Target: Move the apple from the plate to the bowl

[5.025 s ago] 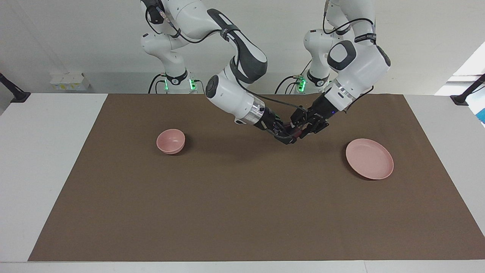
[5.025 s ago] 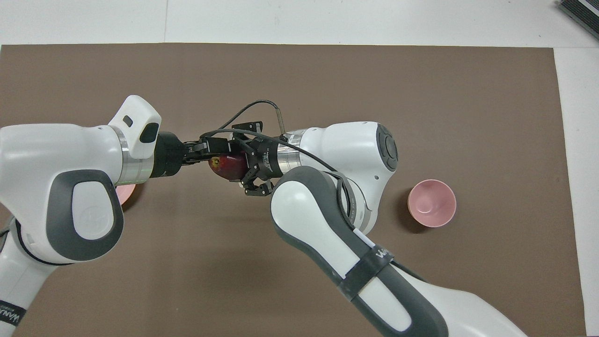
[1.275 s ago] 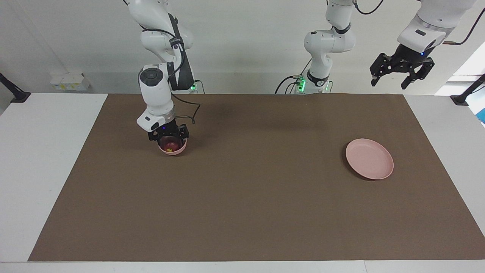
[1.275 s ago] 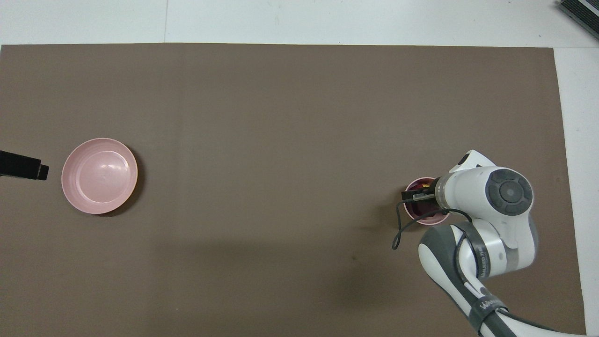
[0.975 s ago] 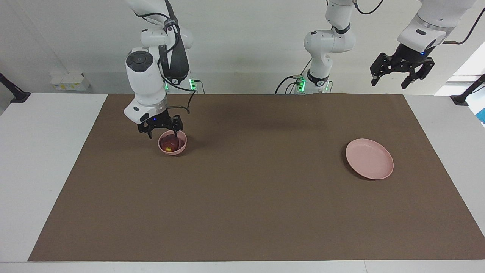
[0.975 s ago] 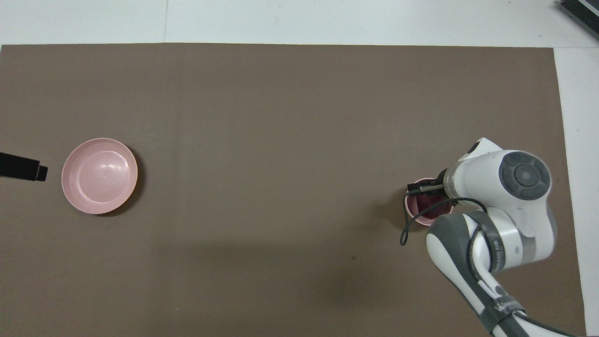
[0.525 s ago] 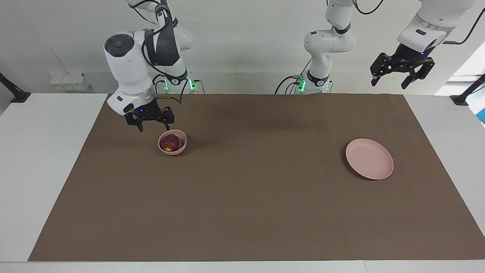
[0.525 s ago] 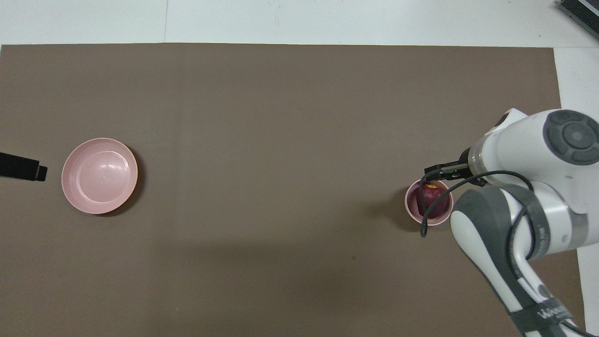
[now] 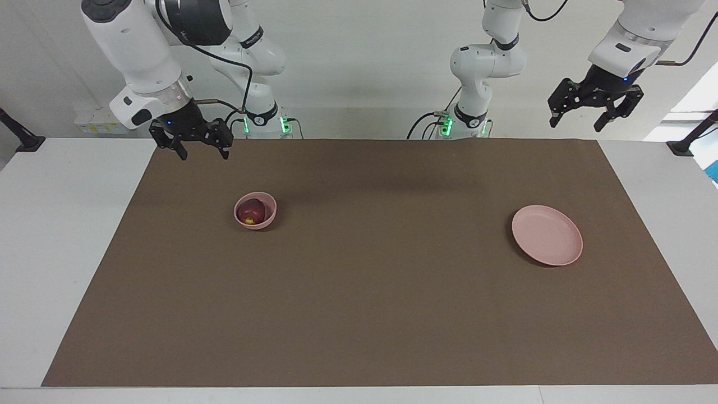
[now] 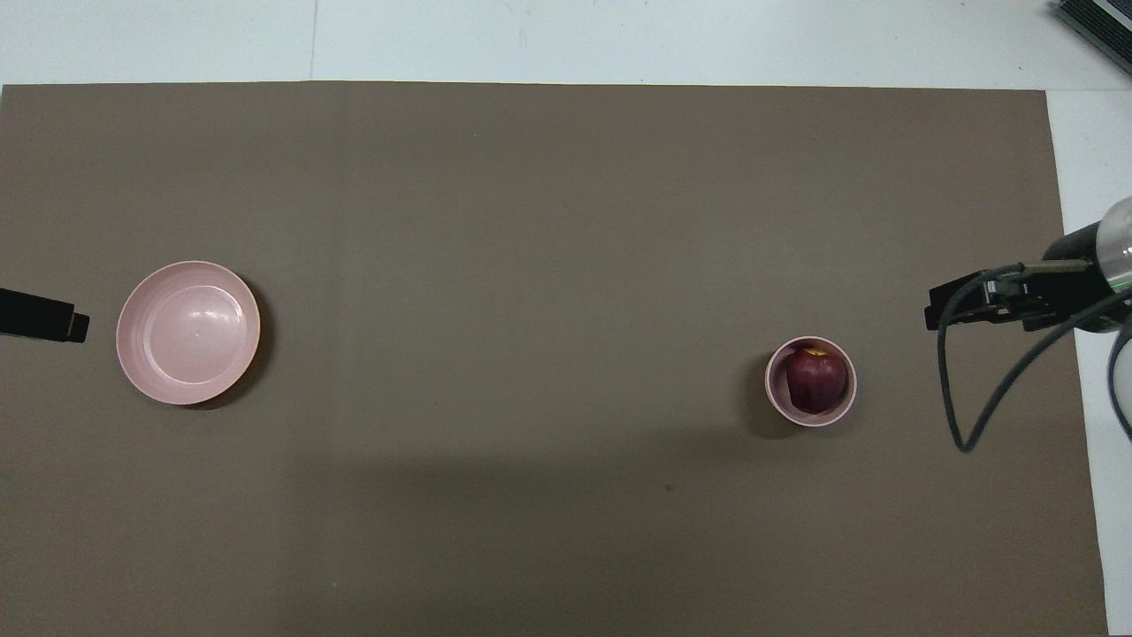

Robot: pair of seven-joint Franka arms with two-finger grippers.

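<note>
While apple [image 9: 251,212] sits in bowl [image 9: 268,217], right gripper [image 9: 203,152] raised clear (fingers apart)

White table [image 9: 67,235], brown mat [image 9: 370,292] covering it, pink bowl [image 9: 269,216] and pink plate [image 9: 547,234] on the mat, well apart

Apple [image 10: 815,379] glossy skin; bowl [image 10: 776,402], plate [image 10: 187,332] smooth glossy plastic; table cover [image 10: 548,265] matt brown paper.

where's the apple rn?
The apple sits inside the bowl on the brown mat, toward the right arm's end of the table; both views show it there, with no gripper touching it and the plate bare.
</note>
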